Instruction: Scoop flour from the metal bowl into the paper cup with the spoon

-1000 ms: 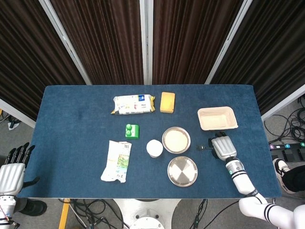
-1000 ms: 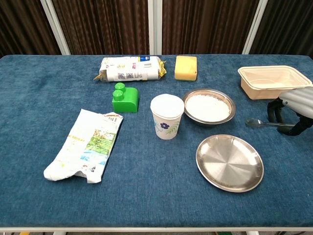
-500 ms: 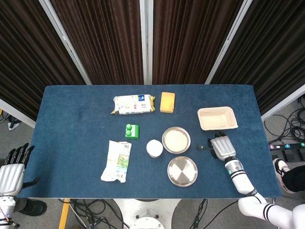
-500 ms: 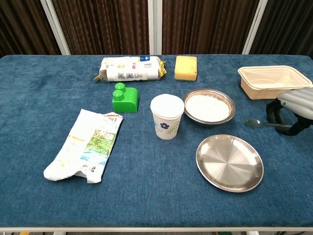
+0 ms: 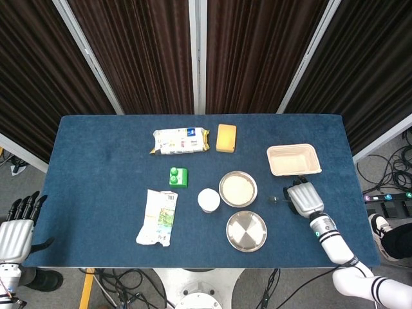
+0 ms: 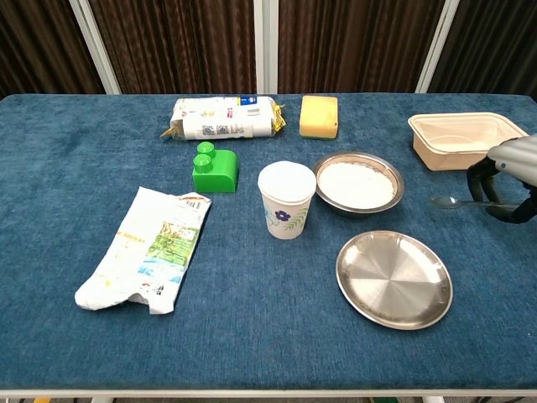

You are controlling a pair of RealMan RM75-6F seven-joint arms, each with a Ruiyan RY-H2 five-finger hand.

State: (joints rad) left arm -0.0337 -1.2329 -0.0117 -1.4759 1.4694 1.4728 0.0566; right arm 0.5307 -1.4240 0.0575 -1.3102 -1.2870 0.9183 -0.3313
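The spoon point(image 6: 457, 202) sits near the right edge of the table point(image 5: 96, 161), its long axis running left to right, with the bowl end pointing left toward the metal bowl point(image 6: 358, 184) and the handle going into the right hand point(image 6: 508, 176). The dark fingers point(image 6: 480, 178) of that hand curl around the handle and hold it; the spoon looks lifted just off the cloth.

The metal bowl, near the middle of the table, holds white flour. Just to its left stands the paper cup point(image 6: 286, 200), upright; what is inside cannot be made out. Toward the front edge lies a flat metal plate point(image 6: 393, 279). A beige plastic tray point(image 6: 464, 138) rests by the right edge, behind the right hand.

The left hand point(image 5: 17, 228) hangs off the front left corner of the table, fingers apart, holding nothing.
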